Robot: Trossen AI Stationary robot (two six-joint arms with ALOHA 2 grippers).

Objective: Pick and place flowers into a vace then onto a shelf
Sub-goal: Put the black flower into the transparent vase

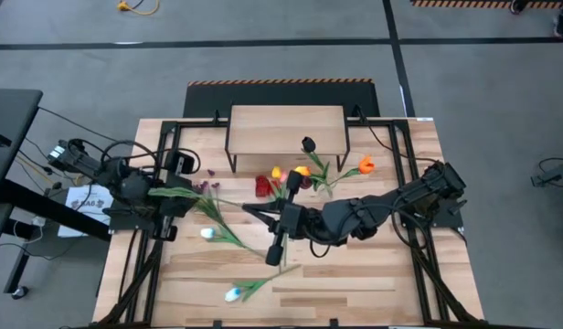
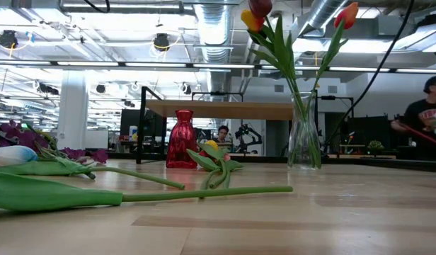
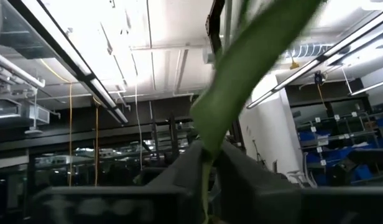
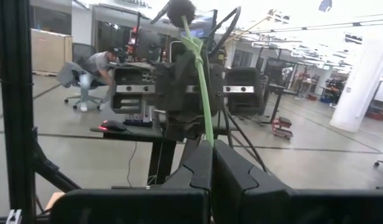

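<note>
1. At 6 o'clock on the table, a white tulip lies flat. Its stem runs toward the centre.
2. A second white tulip lies at 8 o'clock. Its long stem ends just short of the right gripper.
3. The right gripper hangs over the table's centre, above what the low view takes in. Its fingers are pressed together on a dark-bud stem. The bud is cut by the wrist picture's edge, and the stem below the fingers is hidden.
4. The left gripper is at 9 o'clock, still closing on a leafy stem. The leaf is blurred and fills much of the wrist view. Which flower it belongs to cannot be told, as no blossom shows there.
5. Purple blossoms lie just beyond, near 10 o'clock.
6. The red vase stands just past the centre, toward 12 o'clock. A yellow tulip lies partly hidden beside it.
7. The glass vase stands at 1 o'clock holding tulips. The low view cuts off only the top of one head.
8. The shelf stands at 12 o'clock, its top bare.
9. A person is half out of frame beyond the table.
</note>
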